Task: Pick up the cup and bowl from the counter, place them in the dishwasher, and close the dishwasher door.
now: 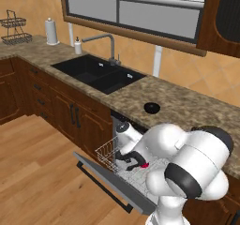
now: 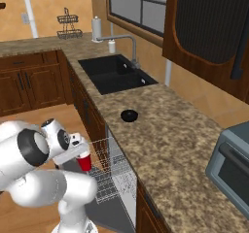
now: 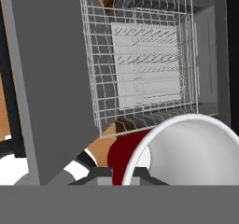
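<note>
Pinched on the cup [image 2: 84, 162], my gripper [image 2: 81, 154] hangs over the white wire rack [image 2: 114, 178] pulled out of the dishwasher [image 1: 123, 158]. In the hand view the cup's white rim and inside [image 3: 186, 153] sit close against the lens, with the rack's mesh beyond it. Beneath the rack, the dishwasher door [image 1: 110, 179] lies folded down, its dark bar handle on the near edge. On the counter [image 2: 165, 144] above, the bowl [image 2: 129, 115] sits near the front edge, to the right of the black sink [image 1: 98, 72].
</note>
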{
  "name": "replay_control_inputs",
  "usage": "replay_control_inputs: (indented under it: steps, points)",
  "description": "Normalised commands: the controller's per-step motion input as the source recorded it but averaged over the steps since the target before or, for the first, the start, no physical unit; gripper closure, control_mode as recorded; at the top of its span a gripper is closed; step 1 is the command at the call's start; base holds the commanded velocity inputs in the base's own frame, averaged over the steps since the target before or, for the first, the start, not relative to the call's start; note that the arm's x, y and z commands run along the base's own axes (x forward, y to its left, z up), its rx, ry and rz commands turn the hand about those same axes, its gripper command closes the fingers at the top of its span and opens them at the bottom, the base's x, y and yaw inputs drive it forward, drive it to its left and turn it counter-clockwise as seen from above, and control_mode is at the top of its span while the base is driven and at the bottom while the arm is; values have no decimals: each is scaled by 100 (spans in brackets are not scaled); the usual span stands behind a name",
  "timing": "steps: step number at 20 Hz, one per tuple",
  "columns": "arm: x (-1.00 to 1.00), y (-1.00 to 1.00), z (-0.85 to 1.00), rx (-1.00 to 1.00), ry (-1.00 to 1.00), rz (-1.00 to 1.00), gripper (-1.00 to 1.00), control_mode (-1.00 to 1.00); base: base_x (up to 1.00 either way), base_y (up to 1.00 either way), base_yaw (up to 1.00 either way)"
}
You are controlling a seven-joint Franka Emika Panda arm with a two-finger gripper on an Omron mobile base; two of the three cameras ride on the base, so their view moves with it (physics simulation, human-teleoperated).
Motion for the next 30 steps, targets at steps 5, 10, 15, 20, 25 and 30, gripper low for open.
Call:
replay_control_inputs:
  steps: [5, 10, 15, 20, 25, 30]
  points:
    - [51, 0, -59, -2, 1, 7, 100, -100, 0, 0, 0]
    - [40, 0, -58, -5, -1, 5, 100, -100, 0, 0, 0]
    - [41, 0, -69, -5, 0, 2, 100, -100, 0, 0, 0]
    - [20, 6, -63, -7, 0, 0, 100, -100, 0, 0, 0]
    - [5, 5, -31, 0, 2, 0, 100, -100, 0, 0, 0]
    - [21, 25, -2, 0, 5, 0, 100, -100, 0, 0, 0]
